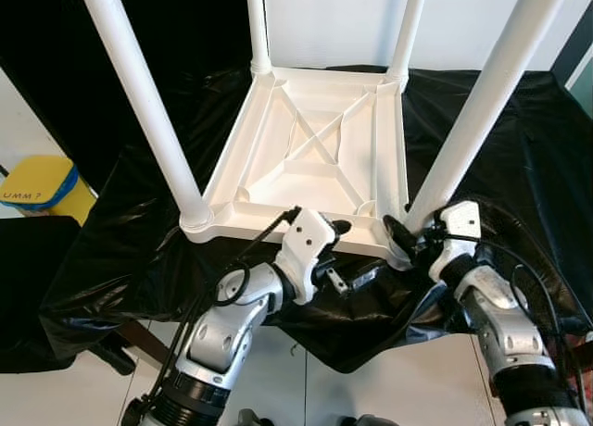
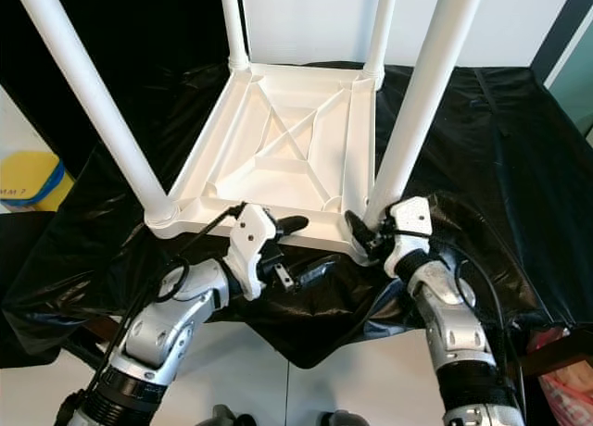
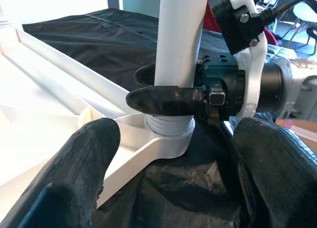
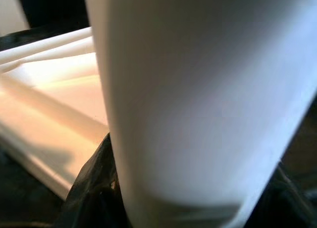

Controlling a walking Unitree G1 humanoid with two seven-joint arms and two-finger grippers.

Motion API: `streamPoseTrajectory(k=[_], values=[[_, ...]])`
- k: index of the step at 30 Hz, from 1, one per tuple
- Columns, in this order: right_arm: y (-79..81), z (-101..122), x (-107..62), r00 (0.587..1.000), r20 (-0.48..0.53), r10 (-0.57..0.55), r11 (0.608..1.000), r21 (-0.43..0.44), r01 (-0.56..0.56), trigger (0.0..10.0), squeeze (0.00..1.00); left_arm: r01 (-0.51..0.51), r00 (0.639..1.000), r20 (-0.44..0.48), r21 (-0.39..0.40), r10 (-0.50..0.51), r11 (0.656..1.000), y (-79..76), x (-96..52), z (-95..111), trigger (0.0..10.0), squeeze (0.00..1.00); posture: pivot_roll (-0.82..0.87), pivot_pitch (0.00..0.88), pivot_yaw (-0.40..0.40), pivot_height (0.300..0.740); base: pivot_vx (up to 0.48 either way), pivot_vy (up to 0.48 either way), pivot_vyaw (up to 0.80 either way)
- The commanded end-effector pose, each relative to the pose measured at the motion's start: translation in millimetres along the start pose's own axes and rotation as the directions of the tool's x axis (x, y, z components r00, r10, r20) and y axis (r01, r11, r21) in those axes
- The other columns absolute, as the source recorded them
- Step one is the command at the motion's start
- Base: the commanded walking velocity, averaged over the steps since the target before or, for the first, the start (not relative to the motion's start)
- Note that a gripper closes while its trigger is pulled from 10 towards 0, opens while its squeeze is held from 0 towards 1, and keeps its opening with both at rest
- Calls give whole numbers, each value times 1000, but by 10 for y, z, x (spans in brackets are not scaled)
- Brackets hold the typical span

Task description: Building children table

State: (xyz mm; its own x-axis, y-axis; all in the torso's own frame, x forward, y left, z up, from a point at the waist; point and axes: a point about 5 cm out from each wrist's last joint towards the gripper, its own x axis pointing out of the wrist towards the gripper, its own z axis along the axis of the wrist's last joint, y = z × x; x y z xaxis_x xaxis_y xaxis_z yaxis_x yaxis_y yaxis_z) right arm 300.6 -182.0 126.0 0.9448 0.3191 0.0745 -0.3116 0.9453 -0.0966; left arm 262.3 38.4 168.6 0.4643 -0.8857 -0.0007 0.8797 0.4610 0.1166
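You see white tabletop (image 1: 315, 153) upside down on black-draped surface (image 1: 519, 139), four legs up. Left tool (image 1: 345, 254) open, at tabletop's near rim. Right tool (image 1: 397, 233) clamped round near-right leg (image 1: 482, 111) base. Yellow box (image 1: 37, 187) far left of tabletop.

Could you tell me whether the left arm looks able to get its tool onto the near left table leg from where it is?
Probably yes: the left tool sits open by the tabletop's near edge, with open black cloth between it and that leg.
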Motion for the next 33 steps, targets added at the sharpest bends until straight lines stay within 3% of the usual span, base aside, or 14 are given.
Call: streamPoseTrajectory(k=[1, 5, 10, 13, 19, 32, 33], values=[[78, -235, -95, 989, -122, -85, 996, 24, 88, 10000, 0, -18, 1000, -9, -13, 18, 1000, -19, 1, -39, 10000, 0, -99, 77, 10, 740, 0, 0, 0], [127, -247, -112, 960, -140, -242, 967, 48, 251, 10000, 0, -13, 1000, -11, -16, 13, 1000, -33, 6, -48, 10000, 0, -99, 78, 7, 740, 0, 0, 0], [175, -245, -115, 940, -134, -315, 946, 32, 321, 10000, 0, -15, 1000, -11, -16, 15, 1000, -32, 0, -49, 10000, 0, -94, 79, 1, 740, 0, 0, 0], [282, -242, -111, 885, -138, -444, 890, 44, 453, 10000, 0, -20, 1000, -11, -18, 20, 1000, -39, -10, -50, 10000, 0, -87, 83, -2, 740, 0, 0, 0], [392, -191, -94, 873, -142, -467, 875, 73, 479, 10000, 0, -24, 1000, -13, -21, 24, 999, -46, -18, -58, 10000, 0, -87, 88, -3, 740, 0, 0, 0], [379, -152, -99, 870, -121, -479, 867, 94, 490, 10000, 0, -35, 999, -18, -23, 34, 999, -25, -34, -67, 10000, 0, -90, 99, -2, 740, 0, 0, 0], [388, -117, -92, 883, -96, -459, 877, 109, 468, 10000, 416, -38, 999, -17, -23, 38, 999, -21, -33, -64, 10000, 0, -85, 99, -4, 740, 0, 0, 0]])
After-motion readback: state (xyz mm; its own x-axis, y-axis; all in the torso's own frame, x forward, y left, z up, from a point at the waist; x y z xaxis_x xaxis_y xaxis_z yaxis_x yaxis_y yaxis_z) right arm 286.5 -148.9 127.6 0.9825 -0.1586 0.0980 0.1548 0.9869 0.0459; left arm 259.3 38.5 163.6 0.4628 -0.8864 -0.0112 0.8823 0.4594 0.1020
